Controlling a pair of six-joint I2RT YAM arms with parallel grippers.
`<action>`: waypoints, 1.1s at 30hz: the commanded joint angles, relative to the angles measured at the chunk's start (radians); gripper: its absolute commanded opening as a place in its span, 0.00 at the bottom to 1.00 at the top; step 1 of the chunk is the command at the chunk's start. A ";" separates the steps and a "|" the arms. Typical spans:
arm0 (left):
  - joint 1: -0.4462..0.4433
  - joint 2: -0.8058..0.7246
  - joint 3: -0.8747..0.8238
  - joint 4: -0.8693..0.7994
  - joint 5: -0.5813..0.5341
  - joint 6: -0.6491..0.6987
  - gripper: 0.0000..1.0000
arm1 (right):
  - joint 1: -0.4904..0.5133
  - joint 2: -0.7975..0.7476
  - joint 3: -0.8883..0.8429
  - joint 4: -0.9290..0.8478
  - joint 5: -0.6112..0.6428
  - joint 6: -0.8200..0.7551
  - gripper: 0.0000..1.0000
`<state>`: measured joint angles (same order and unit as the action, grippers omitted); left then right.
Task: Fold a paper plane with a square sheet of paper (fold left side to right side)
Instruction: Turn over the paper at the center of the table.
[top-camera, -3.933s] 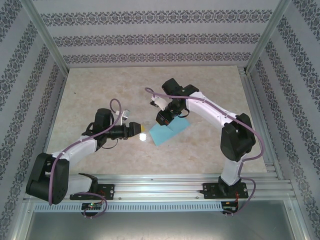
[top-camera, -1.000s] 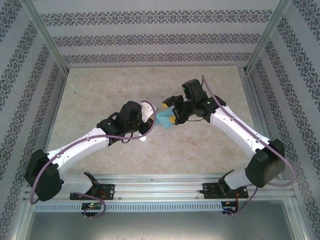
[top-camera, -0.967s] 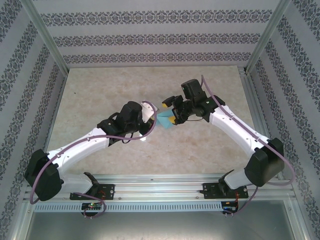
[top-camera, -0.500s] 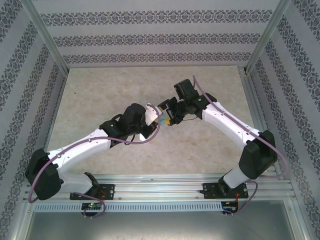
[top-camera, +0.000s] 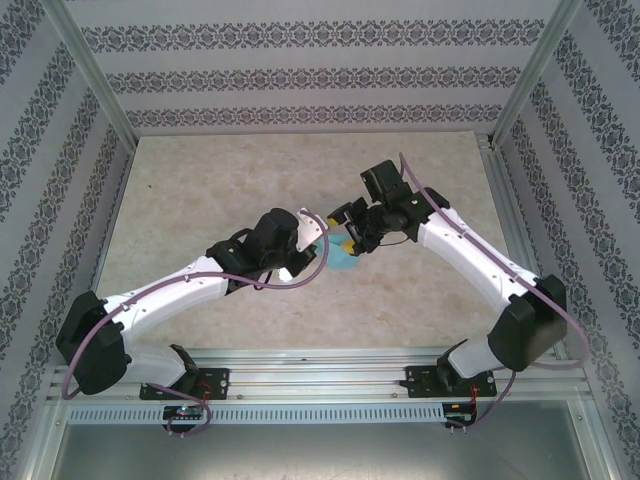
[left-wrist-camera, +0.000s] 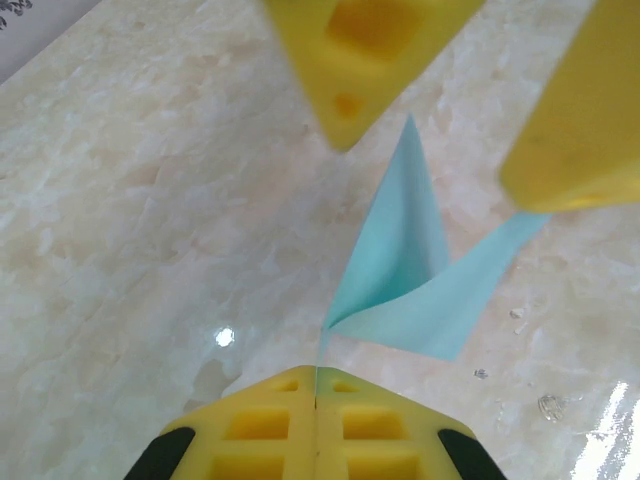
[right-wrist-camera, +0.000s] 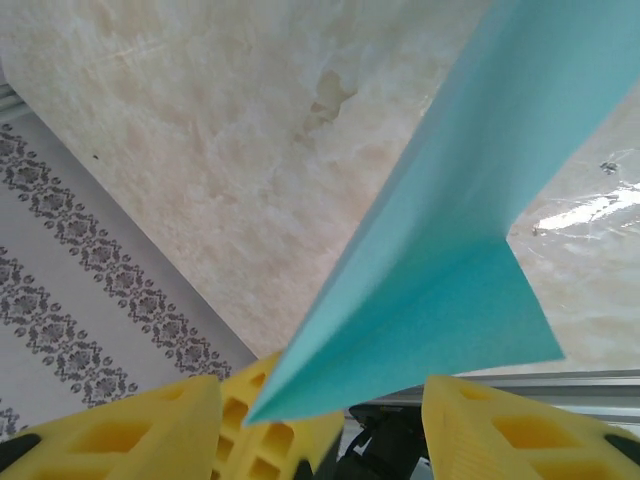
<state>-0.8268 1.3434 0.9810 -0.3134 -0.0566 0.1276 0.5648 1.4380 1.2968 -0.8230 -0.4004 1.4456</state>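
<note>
Both claws flank the square sheet of paper (left-wrist-camera: 400, 270). Left gripper (left-wrist-camera: 316, 385) pinches its 9 o'clock corner; right gripper (left-wrist-camera: 432, 168) gapes astride 12 o'clock.

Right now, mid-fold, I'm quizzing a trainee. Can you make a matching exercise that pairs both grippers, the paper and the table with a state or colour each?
Things:
1. left gripper
2. right gripper
3. paper
4. table

States:
a. beige, marbled
b. open, a finger on either side of the paper
c. light blue, creased, lifted off the table
d. shut on the paper

Pairs: 1-d, 2-b, 3-c, 4-a
</note>
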 joint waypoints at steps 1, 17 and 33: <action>-0.014 0.014 0.021 -0.001 -0.036 0.008 0.00 | 0.008 -0.082 -0.064 -0.030 0.043 0.044 0.61; -0.021 0.014 0.020 0.017 -0.023 0.000 0.00 | 0.123 -0.202 -0.326 0.411 0.212 0.457 0.86; -0.041 -0.003 0.011 0.025 -0.011 0.004 0.00 | 0.129 -0.096 -0.308 0.505 0.212 0.526 0.82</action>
<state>-0.8478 1.3533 0.9810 -0.3126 -0.0689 0.1268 0.6807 1.3373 0.9695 -0.3466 -0.2024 1.9472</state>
